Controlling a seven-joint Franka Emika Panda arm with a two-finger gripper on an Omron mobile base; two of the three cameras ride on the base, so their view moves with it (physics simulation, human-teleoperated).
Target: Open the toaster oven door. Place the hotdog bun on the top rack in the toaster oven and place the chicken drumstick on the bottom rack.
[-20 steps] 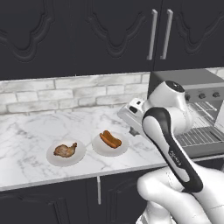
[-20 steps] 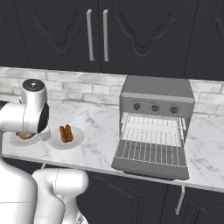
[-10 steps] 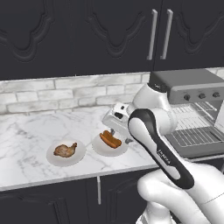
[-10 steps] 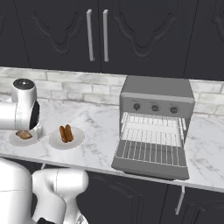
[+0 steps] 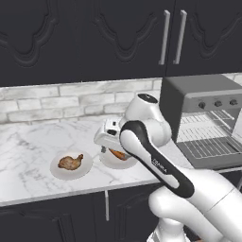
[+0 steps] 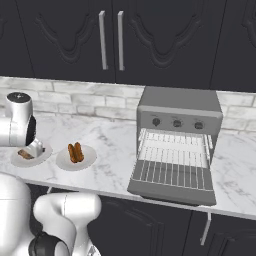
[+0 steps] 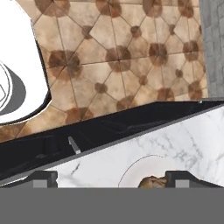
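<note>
Your hand [image 7: 105,177] is hovering with fingers spread over the chicken drumstick [image 7: 153,182] on the worktop [image 7: 183,135].

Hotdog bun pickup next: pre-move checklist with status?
1. Toaster oven door fully down: ok.
2. Top rack and bottom rack free of food: ok.
3. Hotdog bun on its plate, reachable: ok.
4. Chicken drumstick waiting on its own plate: ok.
5. Gripper open, nothing between the fingertips: ok.
6. Gripper lined up over the bun: not ok, hand view shows the drumstick's plate instead.
</note>
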